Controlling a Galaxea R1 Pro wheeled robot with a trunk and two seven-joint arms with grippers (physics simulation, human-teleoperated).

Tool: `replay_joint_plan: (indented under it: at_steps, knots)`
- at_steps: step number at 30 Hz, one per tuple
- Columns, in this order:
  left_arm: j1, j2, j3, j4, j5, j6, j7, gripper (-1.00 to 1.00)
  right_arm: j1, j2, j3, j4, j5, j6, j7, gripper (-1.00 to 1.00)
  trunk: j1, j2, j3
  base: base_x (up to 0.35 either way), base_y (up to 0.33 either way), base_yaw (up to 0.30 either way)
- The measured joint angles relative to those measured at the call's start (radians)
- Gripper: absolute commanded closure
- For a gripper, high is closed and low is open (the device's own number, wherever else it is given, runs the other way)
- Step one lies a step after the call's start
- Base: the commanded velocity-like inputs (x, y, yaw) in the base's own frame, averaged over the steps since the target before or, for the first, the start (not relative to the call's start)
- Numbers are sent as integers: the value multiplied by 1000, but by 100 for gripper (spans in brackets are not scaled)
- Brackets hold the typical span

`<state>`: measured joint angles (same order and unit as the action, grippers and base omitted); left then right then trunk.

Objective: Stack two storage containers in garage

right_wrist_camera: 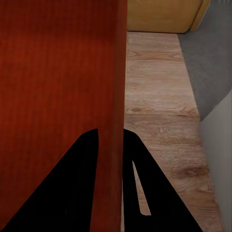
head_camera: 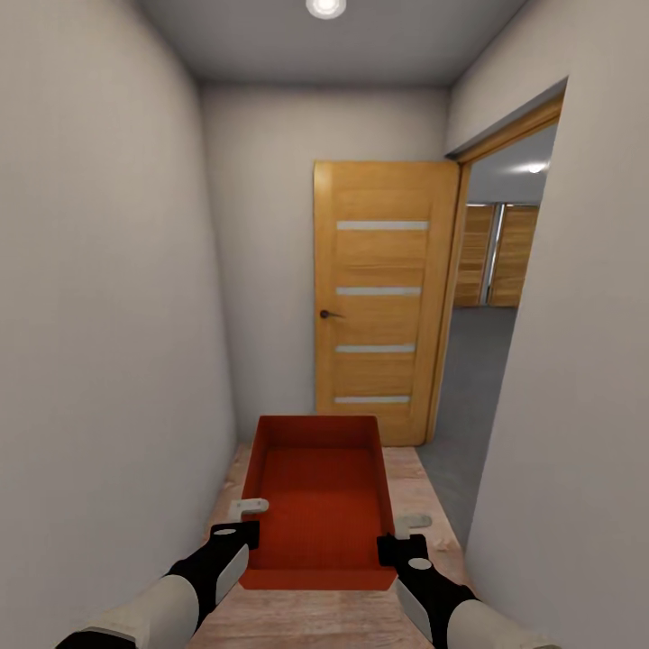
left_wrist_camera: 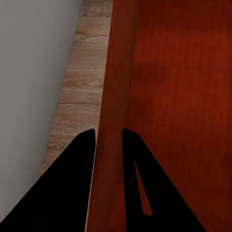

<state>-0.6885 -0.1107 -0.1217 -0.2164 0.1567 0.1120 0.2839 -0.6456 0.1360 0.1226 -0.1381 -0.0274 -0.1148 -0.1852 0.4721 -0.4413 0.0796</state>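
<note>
In the head view the robot stands in a narrow corridor with plain pale walls, carrying one orange-red storage container (head_camera: 320, 491) out in front of its trunk, held above the light wood plank floor (head_camera: 315, 617). The left gripper (head_camera: 236, 535) clamps the bin's left side wall near its near corner, and the right gripper (head_camera: 402, 548) clamps the right side wall at the matching spot, so the bin hangs level between the two arms with its open top facing up and nothing inside. In the left wrist view the two dark fingers (left_wrist_camera: 72, 183) straddle the thin red wall (left_wrist_camera: 112, 96), one outside and one inside the bin, closed narrowly on it; planks and the pale wall lie beyond. The right wrist view shows the same grip: fingers (right_wrist_camera: 72, 188) on either side of the container's wall (right_wrist_camera: 118, 72), pinched tight against it. Ahead, a light wooden door (head_camera: 383, 297) with four frosted strips stands swung open against the end wall. To its right the doorway opens onto a dark grey floor (head_camera: 473, 379) with wooden panels at the far side. A round ceiling light (head_camera: 325, 7) glows overhead.
</note>
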Motion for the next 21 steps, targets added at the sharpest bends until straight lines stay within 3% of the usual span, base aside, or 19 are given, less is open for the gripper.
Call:
replay_joint_plan:
  at_steps: [21]
  knots:
    - [0, 0, 0, 0, 0, 0, -1, 100, 0, 0, 0, 0, 0, 0, -1, 100, 0, 0, 0, 323, 0, 0]
